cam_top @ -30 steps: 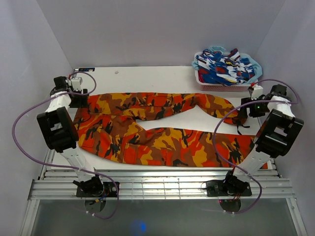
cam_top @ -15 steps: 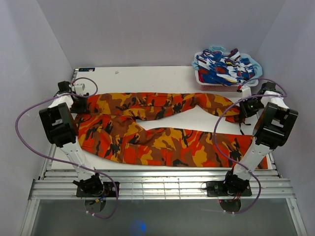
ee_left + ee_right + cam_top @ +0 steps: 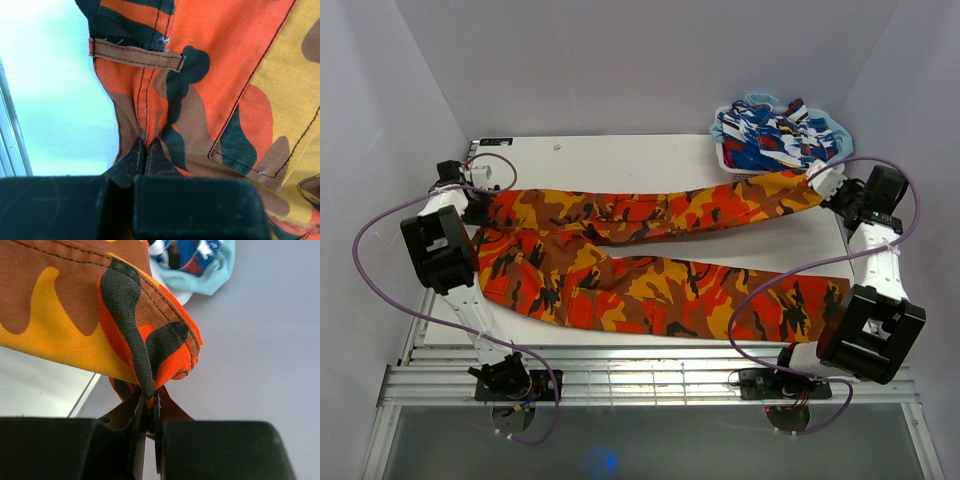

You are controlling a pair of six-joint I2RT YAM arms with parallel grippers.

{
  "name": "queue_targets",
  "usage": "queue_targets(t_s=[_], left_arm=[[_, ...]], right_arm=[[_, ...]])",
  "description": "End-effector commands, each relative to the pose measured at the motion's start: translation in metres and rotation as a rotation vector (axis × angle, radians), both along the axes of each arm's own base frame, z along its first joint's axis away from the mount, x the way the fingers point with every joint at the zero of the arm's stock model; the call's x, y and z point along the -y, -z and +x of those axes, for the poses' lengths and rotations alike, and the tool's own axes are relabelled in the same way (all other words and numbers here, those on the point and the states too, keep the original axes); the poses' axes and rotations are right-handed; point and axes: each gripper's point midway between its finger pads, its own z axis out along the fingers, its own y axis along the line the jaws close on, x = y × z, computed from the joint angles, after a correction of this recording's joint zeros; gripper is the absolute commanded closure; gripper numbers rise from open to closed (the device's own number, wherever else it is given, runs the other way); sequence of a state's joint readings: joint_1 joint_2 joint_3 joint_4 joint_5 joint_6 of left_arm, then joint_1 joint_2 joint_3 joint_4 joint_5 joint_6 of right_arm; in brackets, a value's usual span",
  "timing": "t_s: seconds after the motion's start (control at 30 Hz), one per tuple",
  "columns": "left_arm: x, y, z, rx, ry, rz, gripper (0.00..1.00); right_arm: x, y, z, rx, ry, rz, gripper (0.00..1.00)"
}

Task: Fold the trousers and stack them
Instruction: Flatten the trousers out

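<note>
The trousers [image 3: 620, 260], orange, red and yellow camouflage with dark blotches, lie spread almost table-wide, waist at the left, two legs running right. My left gripper [image 3: 480, 203] is shut on the waistband's far corner; the left wrist view shows its jaws pinching the trousers [image 3: 200, 90] at a seam below a belt loop. My right gripper [image 3: 823, 180] is shut on the far leg's cuff and holds it lifted and stretched beside the basket. In the right wrist view the trousers' cuff [image 3: 120, 320] bunches between the closed jaws. The near leg lies flat along the table's front.
A white basket [image 3: 760, 177] heaped with blue, white and red clothes [image 3: 775, 132] stands at the table's back right corner, just behind the lifted cuff. White walls enclose the table on three sides. A metal rail frame [image 3: 640, 370] runs along the near edge.
Both grippers have shut on the trousers. The right arm swung out to the right and back, lifting the far leg's cuff and pulling that leg straight. The left gripper barely moved.
</note>
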State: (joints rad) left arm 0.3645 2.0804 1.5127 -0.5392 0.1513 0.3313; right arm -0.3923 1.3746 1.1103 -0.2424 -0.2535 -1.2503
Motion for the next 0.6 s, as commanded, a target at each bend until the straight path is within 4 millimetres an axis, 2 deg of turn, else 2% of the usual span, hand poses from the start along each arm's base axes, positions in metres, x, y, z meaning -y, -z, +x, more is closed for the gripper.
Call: queue_targets(t_s=[0.0, 0.03, 0.07, 0.1, 0.17, 0.2, 0.3, 0.33, 0.37, 0.4, 0.43, 0.47, 0.53, 0.57], left_arm=[[-0.022, 0.013, -0.015, -0.078, -0.012, 0.065, 1.0], [-0.02, 0.012, -0.015, -0.075, -0.004, 0.057, 1.0], [-0.02, 0.011, -0.015, -0.074, -0.001, 0.055, 1.0], [-0.019, 0.009, -0.017, -0.075, 0.003, 0.057, 1.0], [-0.019, 0.008, -0.018, -0.076, 0.01, 0.063, 0.99], [-0.019, 0.006, -0.02, -0.076, 0.012, 0.067, 0.97], [-0.022, 0.001, -0.022, -0.068, 0.025, 0.095, 0.95], [-0.025, -0.001, -0.023, -0.066, 0.022, 0.108, 0.96], [-0.029, -0.002, -0.023, -0.07, 0.018, 0.128, 0.97], [-0.032, -0.004, -0.023, -0.067, 0.016, 0.146, 1.0], [-0.036, -0.005, -0.022, -0.067, 0.011, 0.163, 1.0], [-0.048, -0.01, -0.023, -0.07, -0.01, 0.212, 1.0], [-0.06, -0.012, -0.023, -0.069, -0.024, 0.246, 1.0], [-0.065, -0.015, -0.021, -0.064, -0.023, 0.271, 1.0]], right_arm=[[0.015, 0.036, -0.009, -0.036, -0.038, -0.185, 0.92], [0.015, 0.041, -0.011, -0.029, -0.048, -0.22, 0.91], [0.013, 0.052, -0.016, -0.042, -0.053, -0.232, 0.86], [0.009, 0.083, -0.031, -0.104, -0.065, -0.236, 0.61], [0.02, 0.093, -0.04, -0.11, -0.053, -0.349, 0.25], [0.021, 0.105, -0.05, -0.14, -0.051, -0.36, 0.13], [0.022, 0.101, -0.063, -0.187, -0.044, -0.306, 0.06], [0.024, 0.079, -0.054, -0.148, -0.023, -0.265, 0.04], [0.02, 0.083, -0.06, -0.203, -0.018, -0.207, 0.03], [0.019, 0.075, -0.057, -0.204, -0.01, -0.174, 0.03], [0.02, 0.049, -0.045, -0.159, 0.012, -0.129, 0.04], [0.017, 0.059, -0.05, -0.233, 0.017, -0.069, 0.05], [0.009, 0.055, -0.045, -0.258, 0.037, 0.045, 0.12], [0.01, 0.05, -0.034, -0.266, 0.043, 0.082, 0.14]])
